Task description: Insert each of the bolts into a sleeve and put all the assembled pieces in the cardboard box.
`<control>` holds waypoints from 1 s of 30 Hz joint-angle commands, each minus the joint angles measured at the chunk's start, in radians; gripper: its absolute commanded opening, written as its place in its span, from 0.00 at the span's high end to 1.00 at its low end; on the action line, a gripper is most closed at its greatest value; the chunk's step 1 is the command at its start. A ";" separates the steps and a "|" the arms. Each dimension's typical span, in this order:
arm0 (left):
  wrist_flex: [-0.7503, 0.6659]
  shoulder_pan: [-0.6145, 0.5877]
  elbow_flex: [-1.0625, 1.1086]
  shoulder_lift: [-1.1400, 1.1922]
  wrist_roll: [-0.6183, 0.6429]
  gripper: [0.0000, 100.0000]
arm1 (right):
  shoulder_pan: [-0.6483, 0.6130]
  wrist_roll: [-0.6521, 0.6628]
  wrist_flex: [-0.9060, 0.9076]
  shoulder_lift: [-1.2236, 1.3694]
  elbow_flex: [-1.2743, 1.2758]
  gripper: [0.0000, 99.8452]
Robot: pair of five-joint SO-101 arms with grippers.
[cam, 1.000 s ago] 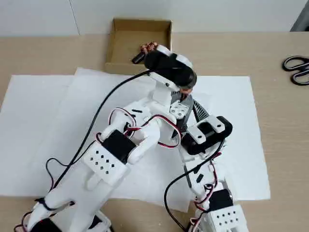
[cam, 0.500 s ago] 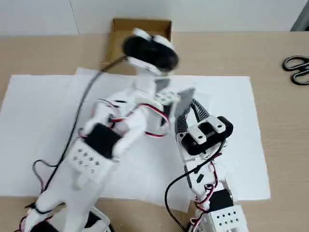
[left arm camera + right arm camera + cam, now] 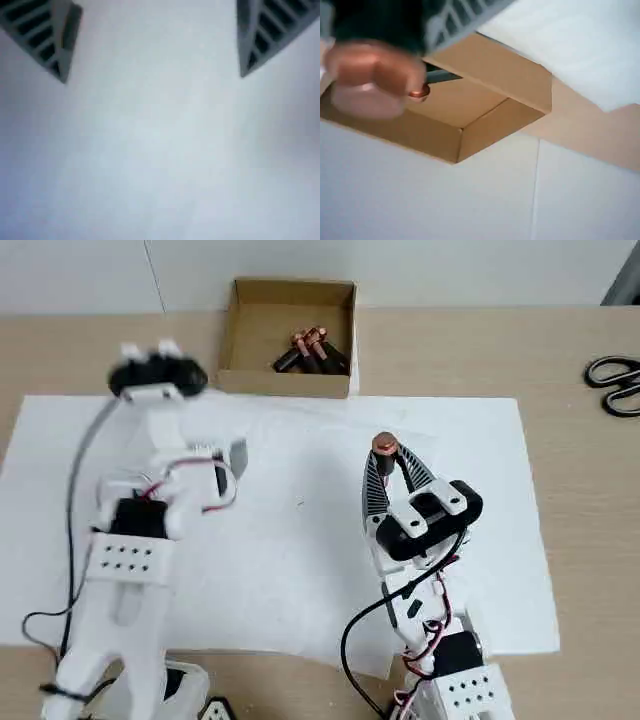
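Observation:
The cardboard box (image 3: 288, 382) stands at the back of the table with several dark, copper-headed assembled pieces (image 3: 311, 352) lying in it. My right gripper (image 3: 388, 468) is over the white paper, shut on a copper-headed bolt (image 3: 384, 445) with a dark body, held in front of the box. In the right wrist view the bolt head (image 3: 367, 80) is close up, and the box (image 3: 485, 122) lies beyond with pieces inside. My left gripper (image 3: 232, 456) hovers over the paper at the left, open, and its fingers (image 3: 60, 40) hold nothing.
A large sheet of white paper (image 3: 300, 550) covers the middle of the table. Scissors (image 3: 615, 382) lie at the far right edge. Black cables hang from both arms near the front edge.
The left arm has swung away from the box to the left side of the paper, and the piece it was working on is still held by the right gripper. The right arm has stayed still.

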 commanded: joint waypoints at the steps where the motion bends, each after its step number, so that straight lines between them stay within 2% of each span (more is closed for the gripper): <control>1: -0.267 -0.009 0.148 0.029 0.005 0.79 | -0.005 0.008 -0.004 -0.010 -0.023 1.00; 8: -0.730 -0.008 0.404 0.048 0.005 0.79 | -0.005 0.008 -0.004 -0.010 -0.023 1.00; 14: -0.959 -0.011 0.519 0.043 0.003 0.79 | -0.005 0.008 -0.004 -0.010 -0.023 1.00; 21: -1.010 -0.017 0.541 -0.026 0.003 0.79 | -0.002 0.008 -0.002 -0.012 -0.023 1.00; 26: -0.996 -0.032 0.622 -0.373 0.002 0.79 | -0.002 0.008 -0.002 -0.015 -0.023 1.00; 30: -0.839 -0.049 0.711 -0.735 0.002 0.79 | -0.002 0.008 -0.002 -0.016 -0.023 1.00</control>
